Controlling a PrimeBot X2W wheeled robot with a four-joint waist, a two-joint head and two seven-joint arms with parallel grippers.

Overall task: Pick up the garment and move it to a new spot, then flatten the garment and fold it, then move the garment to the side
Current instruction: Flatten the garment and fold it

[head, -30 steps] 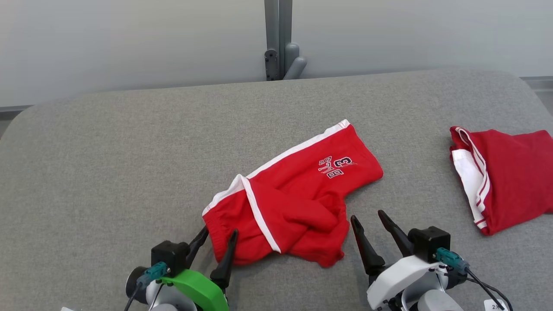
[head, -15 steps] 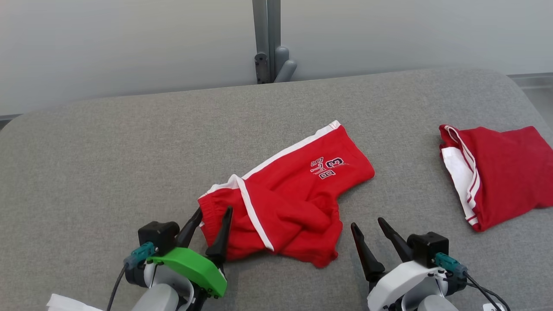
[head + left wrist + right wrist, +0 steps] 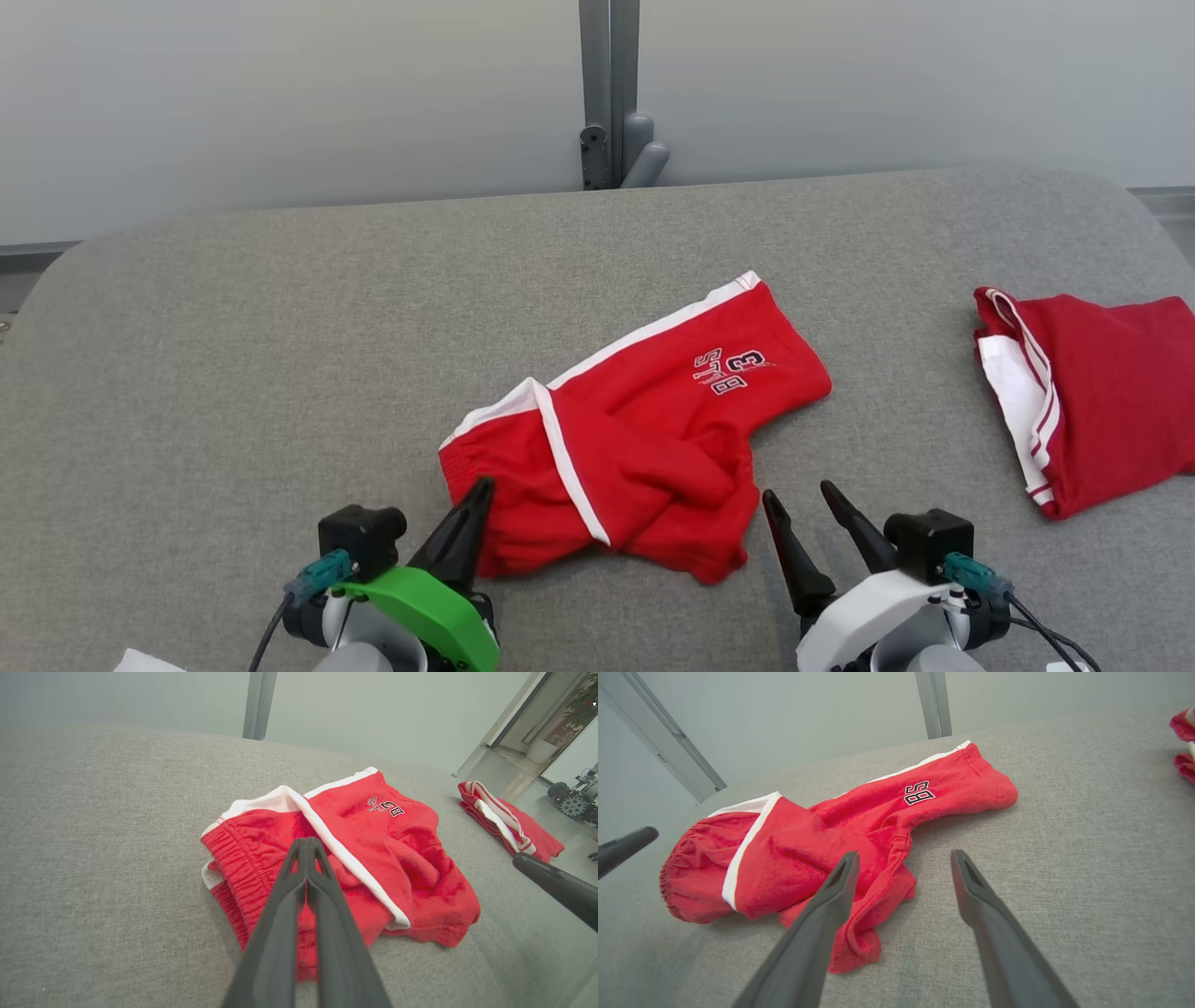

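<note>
Here's the garment (image 3: 644,429), a pair of red shorts, bunched up on the grey table (image 3: 233,327), on the robot's side of the grey post (image 3: 609,93) and almost straight out from it. We're at the very first step, the pick-up.

The left gripper (image 3: 476,499) sits further from the post than the shorts, its jaws pressed tight together right at the elastic waistband (image 3: 467,467). Has it caught cloth? From the wrist view I can't tell.

The right gripper (image 3: 795,492), equally far from the post and off to its right, hangs with jaws spread wide beside the crumpled leg, touching nothing.

The shorts' long axis runs diagonally. The waistband points away from the post toward the left gripper, while the printed leg hem (image 3: 794,345) points back up to the post's right.

Next call, I'd say: the right jaws need cloth too, then a level lift.
</note>
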